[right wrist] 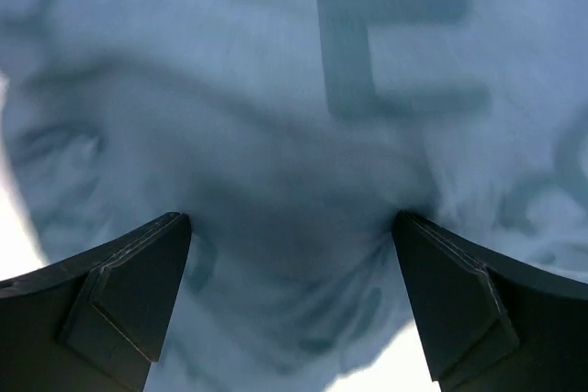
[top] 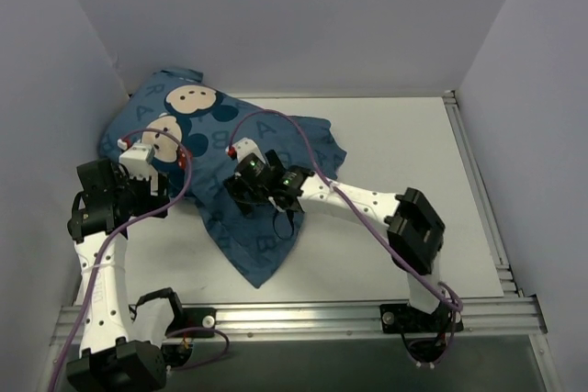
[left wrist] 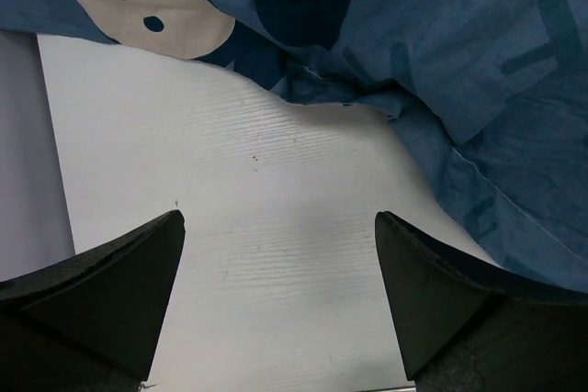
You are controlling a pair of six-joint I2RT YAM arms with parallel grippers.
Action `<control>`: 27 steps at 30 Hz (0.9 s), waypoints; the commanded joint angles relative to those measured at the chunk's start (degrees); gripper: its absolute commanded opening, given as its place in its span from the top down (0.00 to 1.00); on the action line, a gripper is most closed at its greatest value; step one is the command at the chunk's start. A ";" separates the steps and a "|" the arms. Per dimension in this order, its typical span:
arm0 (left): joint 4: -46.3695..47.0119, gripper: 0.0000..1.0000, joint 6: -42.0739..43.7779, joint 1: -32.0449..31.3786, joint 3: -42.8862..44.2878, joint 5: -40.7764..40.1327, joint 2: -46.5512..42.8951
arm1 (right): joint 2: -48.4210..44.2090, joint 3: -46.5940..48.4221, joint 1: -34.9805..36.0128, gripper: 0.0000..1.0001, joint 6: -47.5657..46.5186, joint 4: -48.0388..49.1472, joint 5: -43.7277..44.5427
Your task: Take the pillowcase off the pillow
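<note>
The dark blue pillowcase (top: 230, 149) with darker letters and mouse faces lies bunched at the table's far left, a loose corner trailing toward the front. The white pillow does not show; the fabric covers it. My left gripper (top: 152, 192) is open over bare table just left of the cloth; in the left wrist view (left wrist: 280, 227) its jaws stand wide apart with the pillowcase edge (left wrist: 459, 89) ahead and to the right. My right gripper (top: 241, 192) is open and moving above the pillowcase (right wrist: 303, 135).
The white tabletop (top: 404, 190) is walled on the left, back and right. An aluminium rail (top: 303, 319) runs along the front edge by the arm bases. Purple cables loop over both arms.
</note>
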 commanded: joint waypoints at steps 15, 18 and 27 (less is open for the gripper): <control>-8.09 0.06 2.35 0.65 14.61 1.02 2.06 | -6.36 28.34 0.71 1.00 -3.45 -14.95 -20.06; -13.01 0.06 3.48 0.65 25.93 1.89 3.64 | -10.23 36.97 1.59 1.00 -0.64 -13.38 -28.33; -18.21 0.06 4.72 0.82 58.02 2.59 11.72 | -23.67 6.04 -26.84 1.00 48.37 28.07 -48.91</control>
